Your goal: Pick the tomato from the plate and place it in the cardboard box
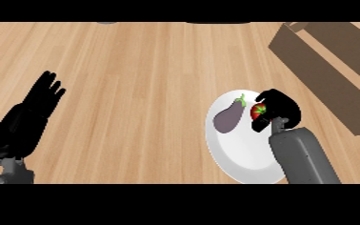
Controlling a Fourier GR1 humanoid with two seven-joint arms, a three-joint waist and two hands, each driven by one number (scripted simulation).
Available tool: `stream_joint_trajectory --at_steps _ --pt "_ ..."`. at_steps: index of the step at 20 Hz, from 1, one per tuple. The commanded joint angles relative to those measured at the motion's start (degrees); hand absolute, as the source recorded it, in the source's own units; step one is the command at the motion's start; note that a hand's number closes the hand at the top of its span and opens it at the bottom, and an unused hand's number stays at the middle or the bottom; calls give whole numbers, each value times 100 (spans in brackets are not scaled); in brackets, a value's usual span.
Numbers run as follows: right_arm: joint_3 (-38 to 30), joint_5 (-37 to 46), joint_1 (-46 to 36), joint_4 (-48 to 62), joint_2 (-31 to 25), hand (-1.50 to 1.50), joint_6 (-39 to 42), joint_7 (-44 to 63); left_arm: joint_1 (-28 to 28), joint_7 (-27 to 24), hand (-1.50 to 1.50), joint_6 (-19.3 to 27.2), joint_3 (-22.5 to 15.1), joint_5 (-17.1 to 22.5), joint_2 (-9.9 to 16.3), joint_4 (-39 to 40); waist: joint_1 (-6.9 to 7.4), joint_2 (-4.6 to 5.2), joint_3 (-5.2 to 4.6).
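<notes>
Tomato [259, 109] sits on the white plate [239, 162], just beside the eggplant [229, 117], and the right hand [280, 107] has its fingers curled around it, hiding part of it. To do this step well, I think the hand should lift straight up first, so the eggplant is not pushed, then travel toward the cardboard box [323, 62] at the upper right. The left hand [32, 114] rests open at the left edge.

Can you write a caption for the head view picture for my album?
Right hand curls round the tomato on the plate, beside an eggplant.
</notes>
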Motion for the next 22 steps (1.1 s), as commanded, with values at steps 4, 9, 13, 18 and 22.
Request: stream_joint_trajectory --at_steps 4,9,13,18,22 --pt "-45 314 260 269 -184 150 -396 -802 42 -25 0 -35 -12 -106 -97 -50 2 0 0" --pt "68 380 -288 377 -109 150 -118 -921 25 -152 0 52 -123 -301 -231 6 12 2 0" --pt "213 210 -1085 1307 -536 150 49 -2519 -293 -45 0 -23 -19 -174 -68 181 131 54 6" --pt "211 493 -1876 2569 -461 150 -438 -3377 -375 82 0 -174 187 44 94 317 118 41 3" --pt "119 733 -2045 2364 -528 150 -704 -3346 -196 -200 0 -187 14 -156 -90 428 41 13 0"
